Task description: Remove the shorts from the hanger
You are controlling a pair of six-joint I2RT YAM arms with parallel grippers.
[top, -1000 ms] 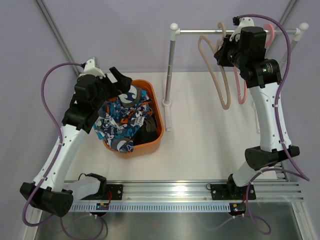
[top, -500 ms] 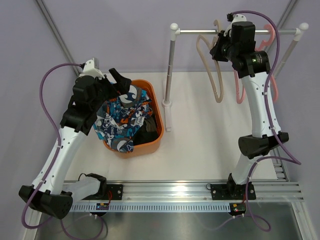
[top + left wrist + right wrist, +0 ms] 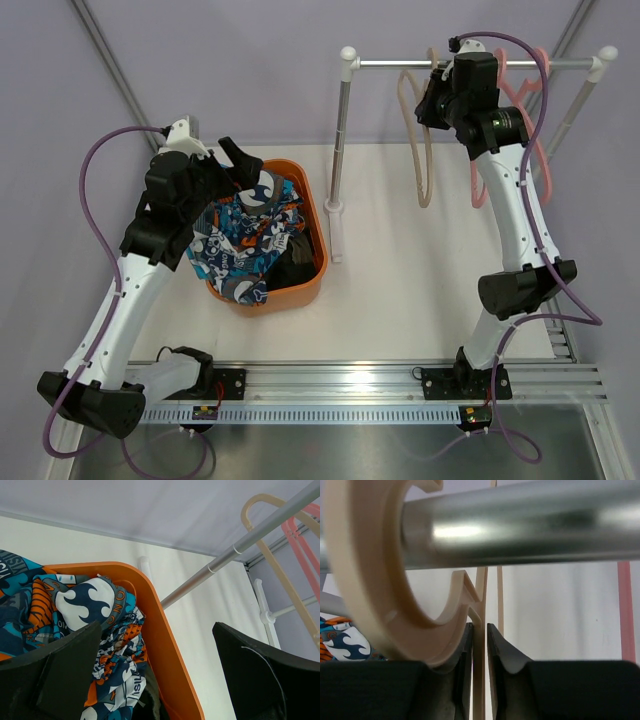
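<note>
The patterned orange, blue and white shorts (image 3: 238, 245) lie in the orange basket (image 3: 312, 215). A dark garment (image 3: 292, 262), black or olive, lies beside them at the basket's right end. The left wrist view shows the patterned shorts (image 3: 85, 597) and the basket rim (image 3: 165, 645). My left gripper (image 3: 243, 168) hangs open and empty over the basket's far end (image 3: 157, 630). My right gripper (image 3: 432, 95) is up at the rail (image 3: 400, 63), starting to open around the neck of a bare beige hanger (image 3: 421, 150). Its hook (image 3: 365, 580) goes round the rail (image 3: 530, 525), with the jaws (image 3: 480, 635) on either side of the neck.
A bare pink hanger (image 3: 540, 110) hangs on the rail right of the beige one and shows in the right wrist view (image 3: 626, 610). The rack's left upright (image 3: 340, 150) stands just right of the basket. Lavender-grey walls close in at the back and both sides.
My right arm has lowered and drawn in toward the rail with the beige hanger, which has swung from slanted to nearly straight down. The left arm has not moved.
</note>
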